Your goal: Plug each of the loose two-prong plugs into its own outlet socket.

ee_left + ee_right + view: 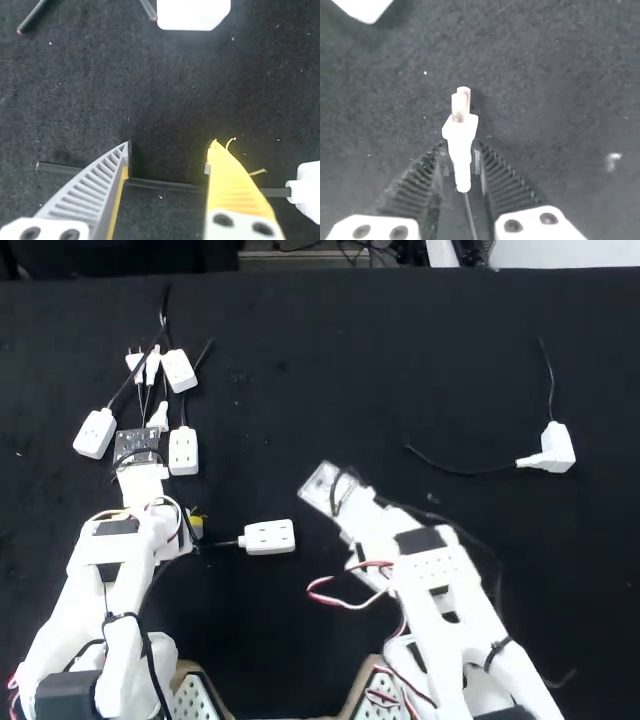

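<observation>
Left end effector (170,144) spread, right (460,146) clamped

place: robotics lab bench | evidence: black felt-covered table (400,360), tangled cables (365,252) behind

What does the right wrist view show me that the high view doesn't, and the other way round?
The right wrist view adds the close-up: a white plug clamped in the right gripper, its two prongs pointing away from the fingers and a thin cord trailing back between them. The high view adds the layout: both arms, several sockets on the left, one socket between the arms, and a corded plug off to the right. Both show the black table and the right gripper.
</observation>
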Action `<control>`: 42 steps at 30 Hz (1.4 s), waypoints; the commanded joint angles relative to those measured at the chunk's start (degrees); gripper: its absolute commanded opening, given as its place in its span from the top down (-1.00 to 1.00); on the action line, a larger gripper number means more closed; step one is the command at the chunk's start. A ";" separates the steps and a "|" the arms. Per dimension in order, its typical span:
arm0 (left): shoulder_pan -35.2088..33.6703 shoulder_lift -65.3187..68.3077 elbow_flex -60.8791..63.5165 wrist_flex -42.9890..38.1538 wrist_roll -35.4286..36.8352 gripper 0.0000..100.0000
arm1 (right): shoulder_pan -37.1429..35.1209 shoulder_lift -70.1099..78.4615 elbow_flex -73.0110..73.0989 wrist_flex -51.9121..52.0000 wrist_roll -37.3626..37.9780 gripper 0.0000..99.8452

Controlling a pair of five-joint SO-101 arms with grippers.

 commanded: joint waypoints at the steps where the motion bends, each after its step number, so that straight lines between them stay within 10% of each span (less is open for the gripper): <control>1: -0.48 -1.14 -0.22 0.88 0.26 0.50 | -0.70 -6.73 -9.54 10.11 -1.14 0.98; 8: -0.66 -1.23 -6.46 4.57 -0.62 0.50 | -1.93 -17.98 -12.00 9.93 -1.67 0.98; 14: -1.36 -1.23 -20.18 21.63 -3.16 0.50 | -16.79 -17.01 -8.84 2.02 -10.29 0.98; 21: -1.80 -8.44 -10.15 14.42 0.44 0.50 | -26.99 -3.47 -7.78 -14.15 -22.95 0.98; 42: 6.02 -58.02 12.62 11.69 5.89 0.50 | -36.48 13.32 -6.02 -29.01 -30.33 0.98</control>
